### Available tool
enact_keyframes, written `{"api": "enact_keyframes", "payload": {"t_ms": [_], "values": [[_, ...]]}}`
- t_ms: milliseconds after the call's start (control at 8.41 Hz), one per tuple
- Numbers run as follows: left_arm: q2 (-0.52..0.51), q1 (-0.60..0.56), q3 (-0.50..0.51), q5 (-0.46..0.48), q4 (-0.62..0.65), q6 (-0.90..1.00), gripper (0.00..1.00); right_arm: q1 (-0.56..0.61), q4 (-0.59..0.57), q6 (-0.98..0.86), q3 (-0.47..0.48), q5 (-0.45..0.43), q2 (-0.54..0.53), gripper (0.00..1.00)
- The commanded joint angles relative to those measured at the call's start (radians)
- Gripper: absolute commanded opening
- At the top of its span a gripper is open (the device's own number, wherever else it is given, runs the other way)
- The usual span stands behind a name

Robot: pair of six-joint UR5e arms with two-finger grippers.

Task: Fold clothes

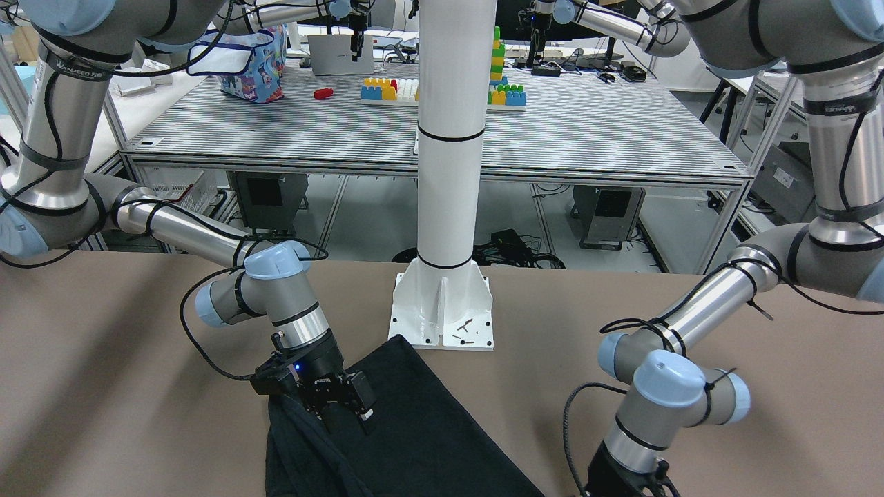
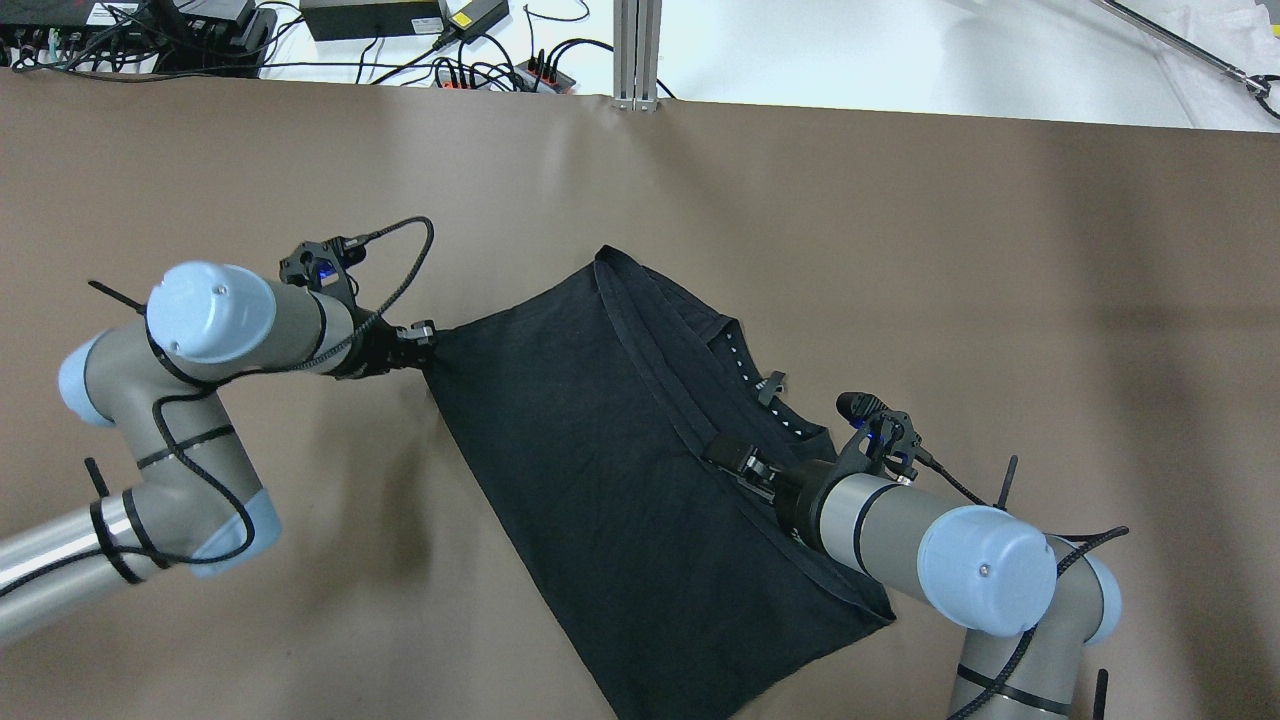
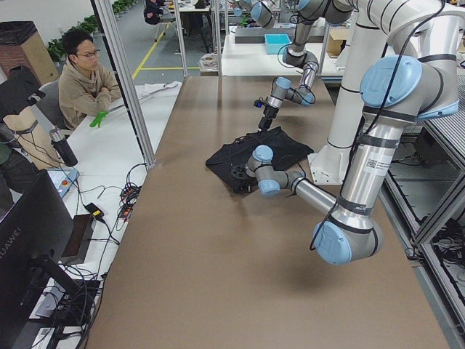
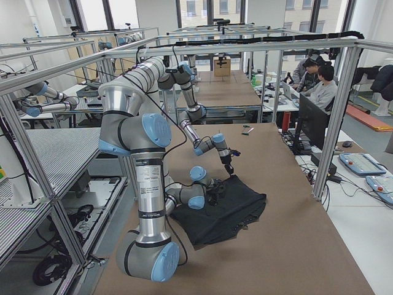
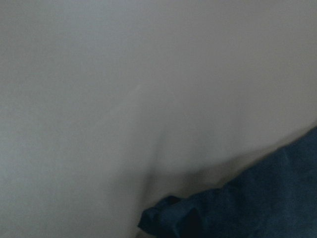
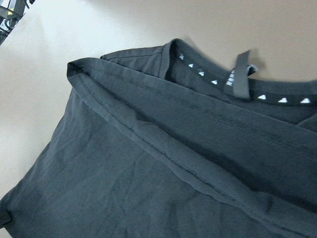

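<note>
Overhead exterior, and there on the brown surface (image 2: 900, 250): a black garment (image 2: 600, 470), soft, matte, lightly creased, spread slantwise as a rough four-sided sheet. Drawn to a point at one corner by the left claw (image 2: 425, 346), closed tight on the cloth there. Over to the right claw (image 2: 738, 462): above the hem (image 2: 650, 350), wide open over the doubled band, with no fabric held in it. Thick stitched seam along that hem, running straight from the far peak toward the near corner. Beyond the fold, a neckline (image 6: 242, 94) dotted with small white triangles, plus a grey loop. From the left wrist, only a bunched dark corner at the bottom, blurred. Near corner of the sheet flat on the surface, just beside the right forearm. White pillar (image 1: 449, 172) on a bolted base, touching or just beside the cloth's edge in the front-facing view; cannot tell which. Bare brown surface showing on the far side and out past both elbows.
</note>
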Motion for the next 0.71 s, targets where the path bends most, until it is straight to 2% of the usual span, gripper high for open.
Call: {"api": "enact_keyframes", "payload": {"t_ms": [0, 238, 357, 476, 595], "values": [[-0.251, -0.148, 0.333, -0.074, -0.001, 0.134, 0.0, -0.01, 0.083, 0.012, -0.071, -0.017, 0.039, 0.95], [-0.59, -0.198, 0.727, -0.068, -0.003, 0.156, 0.0, -0.01, 0.093, 0.017, -0.071, -0.032, 0.048, 0.94], [-0.699, -0.204, 0.849, -0.062, -0.003, 0.157, 0.0, -0.01, 0.121, 0.021, -0.071, -0.087, 0.048, 0.93], [-0.778, -0.204, 0.952, -0.032, -0.006, 0.157, 0.0, -0.01, 0.125, 0.026, -0.071, -0.105, 0.048, 0.93], [-0.806, -0.204, 0.985, -0.022, -0.009, 0.16, 0.0, -0.01, 0.11, 0.026, -0.072, -0.108, 0.048, 0.94]]}}
